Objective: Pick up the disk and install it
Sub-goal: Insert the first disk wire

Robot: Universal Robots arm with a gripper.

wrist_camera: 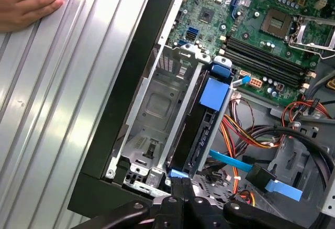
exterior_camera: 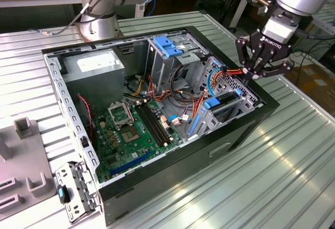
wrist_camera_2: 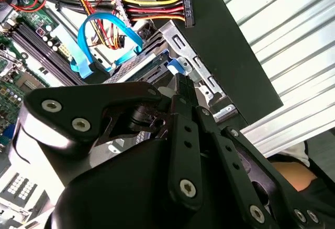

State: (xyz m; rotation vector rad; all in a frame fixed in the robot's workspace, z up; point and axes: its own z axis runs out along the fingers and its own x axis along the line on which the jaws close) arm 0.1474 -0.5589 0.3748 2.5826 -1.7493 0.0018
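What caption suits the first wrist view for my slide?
Shut pincer at the end of the blue-railed disk, which lies in the drive cage.

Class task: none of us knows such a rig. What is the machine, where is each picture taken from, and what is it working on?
It is one robot arm ending in a black hand. The exterior view comes from a camera off the arm; both wrist views come from cameras riding near the hand. An open computer case lies on a ribbed metal table, its green motherboard exposed. The disk, with blue rails, sits edge-on in the drive cage; the hand, shut, is at the disk's blue end.
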